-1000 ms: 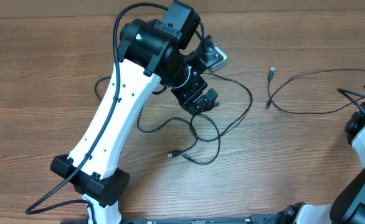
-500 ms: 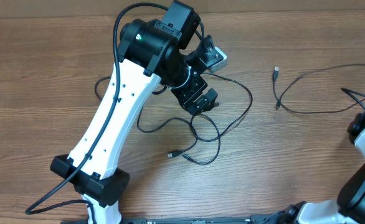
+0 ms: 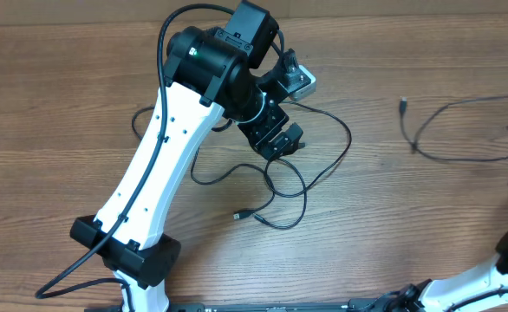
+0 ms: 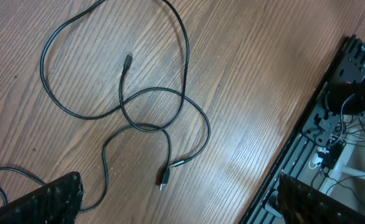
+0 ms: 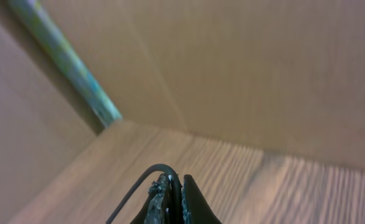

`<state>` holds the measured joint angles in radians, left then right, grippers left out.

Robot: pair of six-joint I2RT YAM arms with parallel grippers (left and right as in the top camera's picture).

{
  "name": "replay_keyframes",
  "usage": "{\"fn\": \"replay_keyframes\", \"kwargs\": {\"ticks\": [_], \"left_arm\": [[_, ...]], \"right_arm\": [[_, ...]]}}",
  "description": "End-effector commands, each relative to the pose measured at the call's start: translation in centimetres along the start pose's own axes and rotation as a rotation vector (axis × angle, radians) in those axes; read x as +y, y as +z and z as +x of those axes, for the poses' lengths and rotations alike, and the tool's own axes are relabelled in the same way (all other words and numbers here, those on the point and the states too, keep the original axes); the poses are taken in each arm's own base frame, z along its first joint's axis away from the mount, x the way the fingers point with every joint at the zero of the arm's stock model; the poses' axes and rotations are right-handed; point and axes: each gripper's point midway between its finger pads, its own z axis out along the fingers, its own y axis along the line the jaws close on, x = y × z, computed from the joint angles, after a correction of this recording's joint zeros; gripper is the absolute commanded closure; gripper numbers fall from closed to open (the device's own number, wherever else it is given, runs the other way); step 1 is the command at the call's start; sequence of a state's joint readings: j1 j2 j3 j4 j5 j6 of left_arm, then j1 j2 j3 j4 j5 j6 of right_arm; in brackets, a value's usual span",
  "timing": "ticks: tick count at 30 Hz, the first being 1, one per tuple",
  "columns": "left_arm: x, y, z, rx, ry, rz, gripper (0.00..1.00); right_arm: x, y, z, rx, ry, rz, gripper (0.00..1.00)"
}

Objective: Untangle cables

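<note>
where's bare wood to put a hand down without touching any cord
Bare wooden table lies between the tangled thin black cables and the separate thin black cable at the right, and nearer the arm bases below both. Far left of the white robot arm is also open. Crowded: under the left tool, where loops overlap.

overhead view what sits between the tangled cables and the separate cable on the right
Nothing; the overhead view shows only bare wooden table between the tangled cables and the separate cable.
</note>
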<state>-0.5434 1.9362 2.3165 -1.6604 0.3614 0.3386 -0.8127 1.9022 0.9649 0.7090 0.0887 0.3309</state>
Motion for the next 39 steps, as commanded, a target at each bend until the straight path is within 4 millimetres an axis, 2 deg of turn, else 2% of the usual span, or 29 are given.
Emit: {"fn": "replay_keyframes", "kwargs": {"ticks": [1,8,9,10,13,16,23,26,28,34,39], "left_arm": [[0.2,0.3,0.0,0.006,-0.005,-0.005,0.01],[0.2,0.3,0.0,0.006,-0.005,-0.004,0.0],[0.2,0.3,0.0,0.006,-0.005,-0.005,0.01],[0.3,0.2,0.0,0.006,-0.005,-0.005,0.0],[0.3,0.2,0.0,0.006,-0.005,-0.005,0.01],[0.2,0.3,0.0,0.006,-0.005,-0.004,0.01],[0.2,0.3,0.0,0.007,-0.004,-0.005,0.01],[0.2,0.3,0.0,0.007,-0.004,-0.005,0.01],[0.2,0.3,0.0,0.007,-0.004,-0.004,0.0],[0.2,0.3,0.0,0.007,-0.004,-0.005,0.01],[0.2,0.3,0.0,0.006,-0.004,-0.004,0.0]], "right_arm": [[0.7,1.9,-1.8,-0.021,-0.022,-0.05,0.96],[0.3,5.0,-0.6,0.016,-0.025,-0.042,0.96],[0.2,5.2,-0.4,0.017,-0.025,-0.04,0.89],[0.1,5.4,-0.2,0.021,-0.026,-0.039,0.77],[-0.2,5.6,-0.1,0.021,-0.025,-0.033,0.69],[-0.4,5.6,-0.2,0.021,-0.026,-0.029,0.44],[-0.4,5.5,0.9,0.066,-0.069,-0.04,0.2],[1.2,5.2,1.7,0.119,-0.066,-0.133,0.11],[3.2,4.5,1.8,0.153,-0.083,-0.238,0.0],[8.9,0.7,-0.6,0.2,-0.15,-0.499,0.0],[12.9,-4.0,-3.0,0.258,-0.189,-0.617,0.0]]}}
